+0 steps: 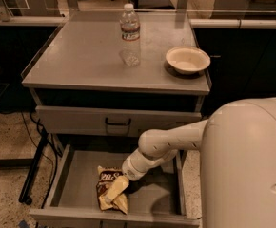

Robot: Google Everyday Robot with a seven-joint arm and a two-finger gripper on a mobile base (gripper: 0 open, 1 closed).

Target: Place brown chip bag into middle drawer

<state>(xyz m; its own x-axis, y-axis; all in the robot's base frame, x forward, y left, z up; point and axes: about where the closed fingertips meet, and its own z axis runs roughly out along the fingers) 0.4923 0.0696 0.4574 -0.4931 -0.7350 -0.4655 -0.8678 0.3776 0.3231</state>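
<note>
The brown chip bag point(107, 190) lies on the floor of the open middle drawer point(152, 196), left of centre, its dark brown end with white script toward the back and its pale yellow end toward the front. My gripper point(117, 188) reaches down into the drawer from the right and sits at the bag's upper right edge, leaving most of it uncovered. The white arm point(169, 144) bends in over the drawer's right side.
A shut grey drawer front with a black bar handle point(117, 123) sits above the open drawer. On the cabinet top stand a water bottle point(130, 33) and a pale bowl point(187, 60). The robot's white body point(247, 170) fills the lower right.
</note>
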